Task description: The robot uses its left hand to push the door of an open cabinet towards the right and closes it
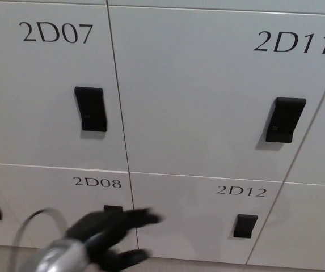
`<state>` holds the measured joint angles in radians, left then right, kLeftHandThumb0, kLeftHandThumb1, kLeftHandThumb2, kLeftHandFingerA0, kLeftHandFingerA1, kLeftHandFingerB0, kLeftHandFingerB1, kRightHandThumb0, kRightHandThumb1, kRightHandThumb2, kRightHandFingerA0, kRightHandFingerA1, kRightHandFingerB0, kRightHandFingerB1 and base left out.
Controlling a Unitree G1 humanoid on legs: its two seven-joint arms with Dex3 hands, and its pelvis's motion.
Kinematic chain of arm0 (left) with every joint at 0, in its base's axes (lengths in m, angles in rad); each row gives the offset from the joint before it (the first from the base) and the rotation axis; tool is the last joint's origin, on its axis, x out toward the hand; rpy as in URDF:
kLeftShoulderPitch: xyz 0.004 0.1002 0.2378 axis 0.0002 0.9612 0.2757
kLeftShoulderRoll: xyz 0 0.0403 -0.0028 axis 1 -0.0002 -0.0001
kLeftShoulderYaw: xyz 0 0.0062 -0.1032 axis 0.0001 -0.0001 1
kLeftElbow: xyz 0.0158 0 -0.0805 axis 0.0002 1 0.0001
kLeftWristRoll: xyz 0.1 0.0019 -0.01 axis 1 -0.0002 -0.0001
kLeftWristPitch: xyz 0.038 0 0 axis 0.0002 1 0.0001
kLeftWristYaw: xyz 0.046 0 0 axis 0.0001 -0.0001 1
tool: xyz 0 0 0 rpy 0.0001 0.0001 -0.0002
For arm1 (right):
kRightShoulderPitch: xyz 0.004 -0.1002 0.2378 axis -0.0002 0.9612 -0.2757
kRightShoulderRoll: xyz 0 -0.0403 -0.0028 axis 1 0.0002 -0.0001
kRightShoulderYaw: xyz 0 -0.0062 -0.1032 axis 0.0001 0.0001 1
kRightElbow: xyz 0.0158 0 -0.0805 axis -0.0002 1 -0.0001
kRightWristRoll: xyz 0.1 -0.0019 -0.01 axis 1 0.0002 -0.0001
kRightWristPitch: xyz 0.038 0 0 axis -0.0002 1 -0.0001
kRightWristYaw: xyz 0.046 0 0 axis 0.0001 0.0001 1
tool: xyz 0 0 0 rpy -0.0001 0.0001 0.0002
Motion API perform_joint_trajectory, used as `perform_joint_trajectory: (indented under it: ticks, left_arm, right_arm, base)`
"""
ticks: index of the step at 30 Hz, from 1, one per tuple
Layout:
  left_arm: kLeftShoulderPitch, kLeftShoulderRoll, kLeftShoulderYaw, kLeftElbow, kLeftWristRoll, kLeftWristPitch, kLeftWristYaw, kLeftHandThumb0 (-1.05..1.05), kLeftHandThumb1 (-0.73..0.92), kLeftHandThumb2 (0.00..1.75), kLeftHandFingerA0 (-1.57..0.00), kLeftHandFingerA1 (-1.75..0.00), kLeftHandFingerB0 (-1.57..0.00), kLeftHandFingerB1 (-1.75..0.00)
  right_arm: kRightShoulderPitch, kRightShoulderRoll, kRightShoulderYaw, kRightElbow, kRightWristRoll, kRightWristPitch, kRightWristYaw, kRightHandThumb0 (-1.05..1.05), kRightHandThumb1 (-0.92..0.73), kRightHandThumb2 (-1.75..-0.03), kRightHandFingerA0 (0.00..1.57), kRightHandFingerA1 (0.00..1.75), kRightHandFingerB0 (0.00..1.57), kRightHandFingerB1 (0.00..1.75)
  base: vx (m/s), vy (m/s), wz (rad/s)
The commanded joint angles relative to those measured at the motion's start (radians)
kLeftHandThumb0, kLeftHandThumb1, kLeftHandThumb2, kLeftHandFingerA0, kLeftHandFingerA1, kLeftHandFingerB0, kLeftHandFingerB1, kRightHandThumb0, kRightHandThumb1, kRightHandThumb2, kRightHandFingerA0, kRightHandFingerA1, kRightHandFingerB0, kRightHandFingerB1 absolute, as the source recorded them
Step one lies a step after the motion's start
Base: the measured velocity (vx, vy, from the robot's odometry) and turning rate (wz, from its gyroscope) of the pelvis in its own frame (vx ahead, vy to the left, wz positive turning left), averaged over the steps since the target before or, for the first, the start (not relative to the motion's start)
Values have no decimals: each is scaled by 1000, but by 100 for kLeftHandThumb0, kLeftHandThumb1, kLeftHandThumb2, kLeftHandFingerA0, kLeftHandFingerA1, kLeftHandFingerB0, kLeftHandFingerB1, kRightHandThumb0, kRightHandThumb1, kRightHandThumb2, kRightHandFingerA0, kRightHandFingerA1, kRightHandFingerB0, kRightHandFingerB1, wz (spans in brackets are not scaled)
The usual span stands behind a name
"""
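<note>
The white cabinet door marked 2D11 lies flush with its neighbours, its black handle at the right. My left hand is low in the picture, blurred, well below and left of that door, in front of door 2D08. Its fingers are spread apart and hold nothing. The silver wrist and a grey cable loop show at the bottom left. My right hand does not show.
Around it are more white locker doors: 2D07 with a black handle, and 2D12 with a small black handle. A strip of floor shows at the bottom edge.
</note>
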<state>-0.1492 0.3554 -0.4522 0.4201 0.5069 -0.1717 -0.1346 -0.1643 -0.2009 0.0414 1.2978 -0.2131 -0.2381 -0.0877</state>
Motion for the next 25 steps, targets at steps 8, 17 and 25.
perform_joint_trajectory:
  ticks: [8, 17, 25]
  left_arm:
    - [255, 62, 470, 579, -329, -280, 190, -64, 79, 69, -36, -36, -28, -32]
    - [217, 41, 505, 707, -268, -303, 193, -68, 80, 71, -39, -37, -30, -33]
    - [132, 33, 544, 799, -282, -286, 177, -64, 85, 66, -48, -40, -37, -33]
  right_arm:
    - [16, -6, 4, 18, -6, 47, -17, -49, -68, -98, 38, 53, 29, 48]
    - [-6, -16, -3, 12, -6, 40, -5, -52, -68, -98, 36, 53, 27, 47]
    - [-42, -15, -2, 10, -14, 51, -18, -52, -68, -99, 38, 54, 30, 49]
  base:
    - [0, 0, 0]
    - [0, 0, 0]
    - [0, 0, 0]
